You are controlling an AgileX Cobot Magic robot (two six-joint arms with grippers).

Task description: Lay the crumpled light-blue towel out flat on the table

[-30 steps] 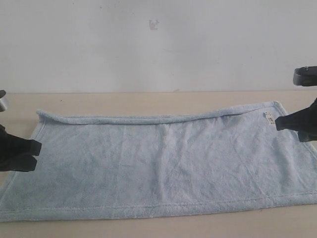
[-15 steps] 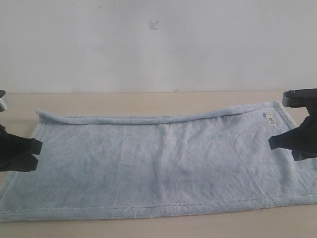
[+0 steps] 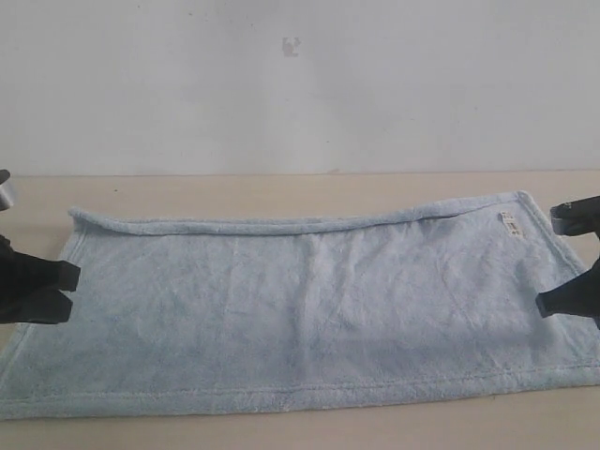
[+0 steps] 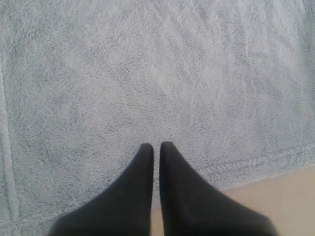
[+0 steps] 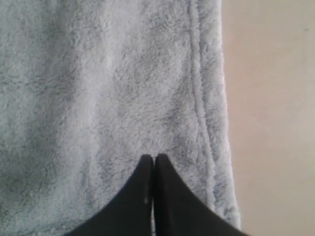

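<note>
End effectors were both pressed together, pinching nothing: your left end effector (image 4: 156, 146) over one short end of the towel (image 3: 300, 309), your right end effector (image 5: 153, 157) over the other. The towel lay almost flat on the surface (image 3: 281, 187), its far hem (image 3: 234, 226) rolled. Dragging closed tips could rebunch it. Nothing obstructed you.

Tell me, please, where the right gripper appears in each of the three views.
Exterior view: the right gripper is at the picture's right edge, its tip over the towel.
Left wrist view: not in it; the black fingers there are the left gripper.
Right wrist view: bottom middle of the picture, fingers together, above the towel.
Shared landmark: the towel's hemmed edge.
</note>
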